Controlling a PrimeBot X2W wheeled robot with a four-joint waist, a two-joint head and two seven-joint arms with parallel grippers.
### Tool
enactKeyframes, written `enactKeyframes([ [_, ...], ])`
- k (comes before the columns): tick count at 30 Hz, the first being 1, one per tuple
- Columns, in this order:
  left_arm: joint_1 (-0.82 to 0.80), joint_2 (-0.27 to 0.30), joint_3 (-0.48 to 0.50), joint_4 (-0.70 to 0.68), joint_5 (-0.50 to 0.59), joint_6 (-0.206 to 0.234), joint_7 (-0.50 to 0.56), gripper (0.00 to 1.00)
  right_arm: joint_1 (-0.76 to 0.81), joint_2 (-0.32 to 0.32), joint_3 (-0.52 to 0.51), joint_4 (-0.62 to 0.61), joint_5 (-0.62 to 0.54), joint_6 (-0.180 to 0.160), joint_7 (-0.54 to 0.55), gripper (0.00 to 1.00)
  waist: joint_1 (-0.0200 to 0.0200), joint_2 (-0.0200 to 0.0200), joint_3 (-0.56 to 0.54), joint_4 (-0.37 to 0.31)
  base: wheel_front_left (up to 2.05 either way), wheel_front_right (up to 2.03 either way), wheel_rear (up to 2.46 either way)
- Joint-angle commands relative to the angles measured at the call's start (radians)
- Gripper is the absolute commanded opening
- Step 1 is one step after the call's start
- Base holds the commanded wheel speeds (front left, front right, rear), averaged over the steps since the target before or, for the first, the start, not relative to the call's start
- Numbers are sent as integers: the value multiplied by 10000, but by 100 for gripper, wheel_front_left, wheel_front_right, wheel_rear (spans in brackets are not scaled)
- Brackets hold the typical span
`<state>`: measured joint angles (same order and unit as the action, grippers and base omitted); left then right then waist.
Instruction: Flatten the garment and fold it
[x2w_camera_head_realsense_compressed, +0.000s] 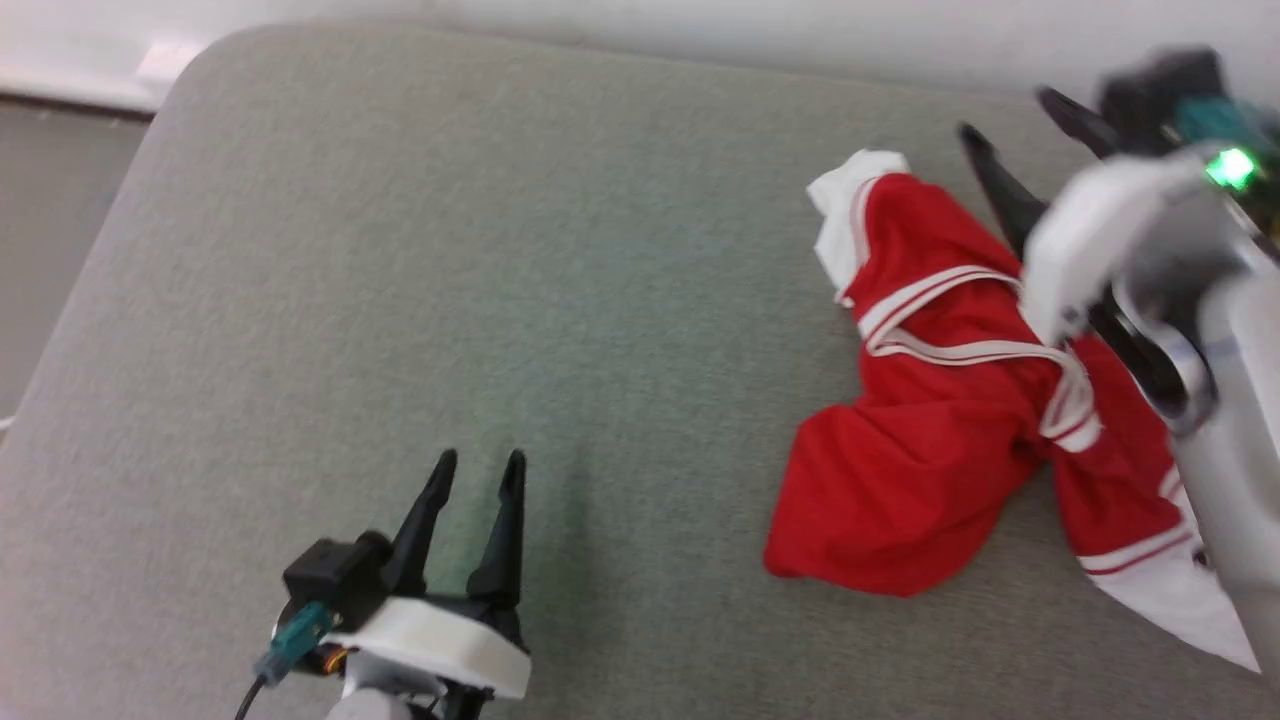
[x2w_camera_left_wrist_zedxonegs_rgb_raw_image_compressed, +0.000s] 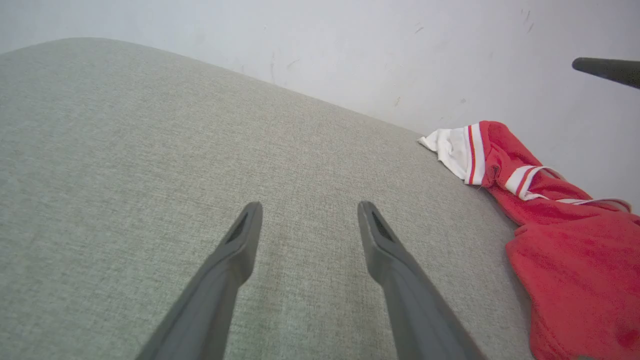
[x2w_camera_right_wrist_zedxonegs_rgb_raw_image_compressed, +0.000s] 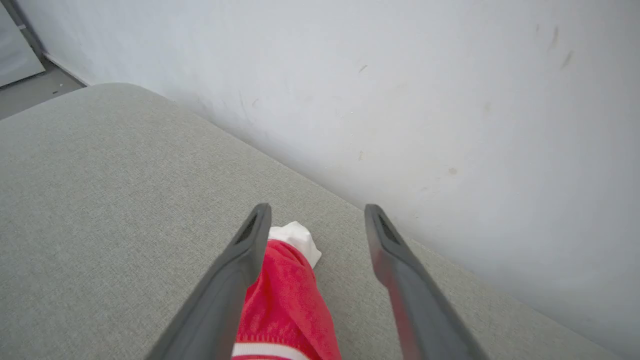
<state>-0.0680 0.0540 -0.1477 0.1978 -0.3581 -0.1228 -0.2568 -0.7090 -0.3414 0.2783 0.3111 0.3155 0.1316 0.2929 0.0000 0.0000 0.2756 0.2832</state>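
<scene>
Left gripper (x2w_camera_head_realsense_compressed: 481, 458) first: its two dark fingers stand wide apart, clamped on nothing, hanging low over bare grey bench (x2w_camera_head_realsense_compressed: 400, 250). From it the garment (x2w_camera_head_realsense_compressed: 930, 430) lies well off to the right and a little ahead, apart from both fingers. We see the red jersey bunched in a heap, not flat. Its long axis runs from a white sleeve end (x2w_camera_head_realsense_compressed: 840, 215) at the far side back toward the near right, where another white hem (x2w_camera_head_realsense_compressed: 1160, 590) spreads on the fabric. Right gripper (x2w_camera_head_realsense_compressed: 1005, 112) sits high up and to the right of that heap's far end, so we judge the right arm much the nearer for the next grasp. Its fingers are also spread wide and grip nothing. In the right wrist view red cloth passes beneath one finger, and we cannot tell whether they touch.
</scene>
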Motion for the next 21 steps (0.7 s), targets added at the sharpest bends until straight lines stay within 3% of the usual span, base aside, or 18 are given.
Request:
enactKeyframes([
  [1,204,30,127,-112,109,-33,-49,100,747,42,-501,-482,-197,-9,-178,100,0,0,-771,-820,0,0,0],
  [5,530,96,356,-393,268,-28,-49,100,2301,518,-1821,-1899,-814,-9,-549,100,0,0,-991,-1195,0,0,0],
  [12,1190,185,581,-1128,471,-49,-49,100,6251,2487,-4141,-4784,-2371,-9,-2032,100,0,0,-1167,-1706,0,0,0],
  [16,1475,265,565,-1310,593,-55,-49,100,7871,2892,-4882,-5134,-2386,-9,-2865,100,0,0,-1199,-1859,0,0,0],
  [21,1243,458,269,-1607,639,-63,93,100,8377,2907,-5208,-4740,-1523,-9,-3574,100,0,0,-1214,-1979,0,0,0],
])
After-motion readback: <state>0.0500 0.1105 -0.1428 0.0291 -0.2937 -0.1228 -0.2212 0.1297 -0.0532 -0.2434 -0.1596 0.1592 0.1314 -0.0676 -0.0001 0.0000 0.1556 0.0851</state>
